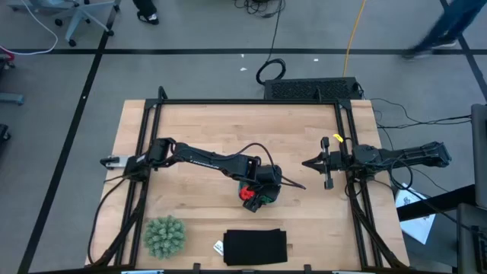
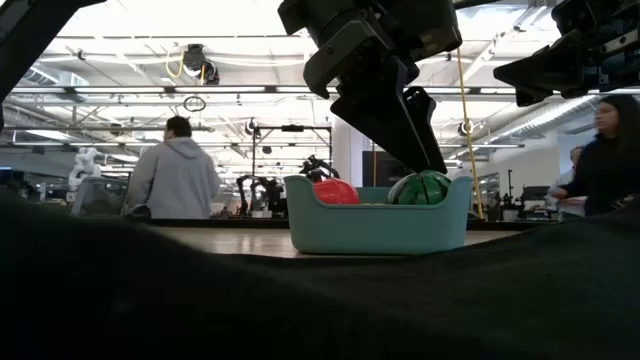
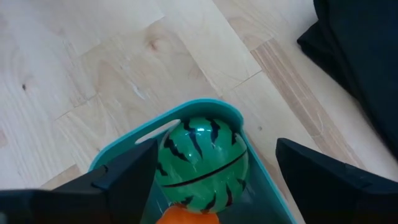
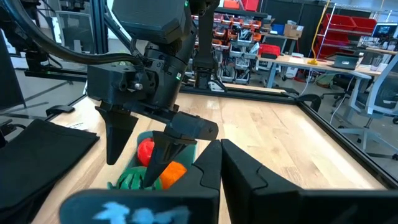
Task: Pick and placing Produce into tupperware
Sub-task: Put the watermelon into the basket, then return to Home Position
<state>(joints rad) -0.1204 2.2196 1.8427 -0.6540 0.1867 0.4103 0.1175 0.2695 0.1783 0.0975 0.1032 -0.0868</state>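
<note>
The small teal-blue plastic container [image 2: 378,222] sits on the wooden table [image 1: 198,125], holding the dark green striped ball [image 3: 202,163], the red roundish fruit [image 2: 336,191] and the orange ball [image 4: 173,172]. The left gripper [image 3: 214,171] hangs over the container, fingers spread either side of the striped ball, not gripping it. The right gripper [image 1: 308,163] waits well apart from the container, fingers closed on nothing.

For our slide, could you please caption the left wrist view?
Left hand open over the teal tupperware, straddling the striped green ball beside an orange fruit.
</note>
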